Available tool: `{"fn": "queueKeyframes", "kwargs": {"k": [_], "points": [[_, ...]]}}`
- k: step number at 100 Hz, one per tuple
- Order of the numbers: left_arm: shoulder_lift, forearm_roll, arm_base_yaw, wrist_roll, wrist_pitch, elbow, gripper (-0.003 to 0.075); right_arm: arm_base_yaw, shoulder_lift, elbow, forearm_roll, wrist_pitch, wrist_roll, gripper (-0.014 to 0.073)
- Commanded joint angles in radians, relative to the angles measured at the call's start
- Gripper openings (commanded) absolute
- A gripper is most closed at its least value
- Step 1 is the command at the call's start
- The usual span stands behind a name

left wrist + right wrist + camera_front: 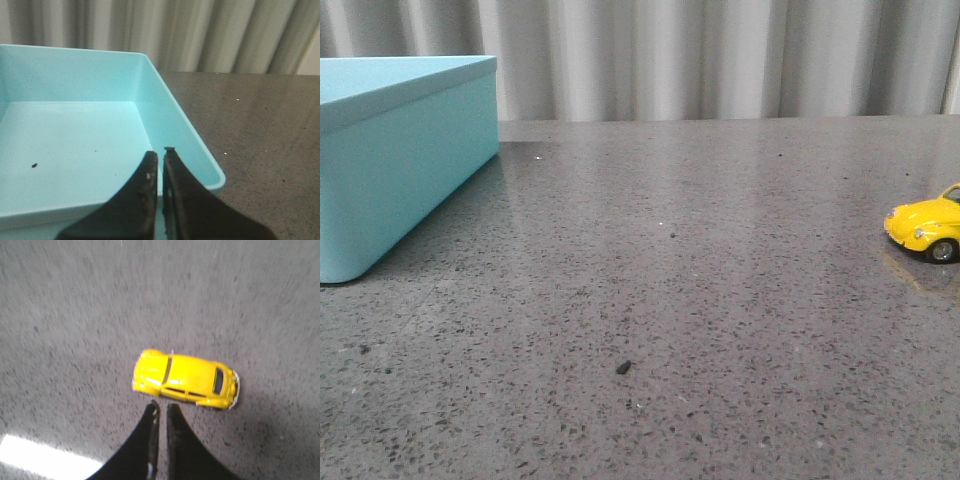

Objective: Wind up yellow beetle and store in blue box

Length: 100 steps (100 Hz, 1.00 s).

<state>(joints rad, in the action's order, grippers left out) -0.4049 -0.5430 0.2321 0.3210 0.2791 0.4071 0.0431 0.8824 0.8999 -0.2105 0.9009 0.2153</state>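
The yellow beetle (927,228) stands on its wheels at the far right of the grey table, partly cut off by the front view's edge. In the right wrist view the beetle (186,378) lies just beyond my right gripper (161,408), which is shut and empty, hovering above it. The blue box (395,160) stands at the left of the table. In the left wrist view my left gripper (160,154) is shut and empty above the box's near right corner; the box (75,145) is open and its floor holds only dark specks.
A grey speckled stone table (670,300) carries both things. A small dark crumb (623,367) lies near the front middle. A pale pleated curtain (720,55) hangs behind the table's far edge. Neither arm shows in the front view.
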Motion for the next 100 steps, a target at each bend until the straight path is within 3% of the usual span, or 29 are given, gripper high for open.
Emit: {"fn": "queueKeyframes", "kwargs": {"k": [1, 24, 46, 100], "points": [[-0.014, -0.01, 0.031, -0.005, -0.053, 0.033, -0.0021, -0.005, 0.106, 0.111, 0.019, 0.074, 0.0, -0.0041], [-0.014, 0.007, 0.04, -0.005, -0.052, 0.007, -0.0021, -0.003, 0.3, 0.232, 0.019, 0.137, -0.041, -0.0041], [-0.014, 0.012, 0.04, -0.005, -0.052, -0.044, -0.0021, -0.003, 0.423, 0.242, 0.019, 0.136, -0.041, -0.0041], [-0.014, 0.012, 0.04, -0.005, -0.054, -0.093, -0.0021, -0.003, 0.503, 0.24, 0.019, 0.103, -0.041, -0.0041]]}}
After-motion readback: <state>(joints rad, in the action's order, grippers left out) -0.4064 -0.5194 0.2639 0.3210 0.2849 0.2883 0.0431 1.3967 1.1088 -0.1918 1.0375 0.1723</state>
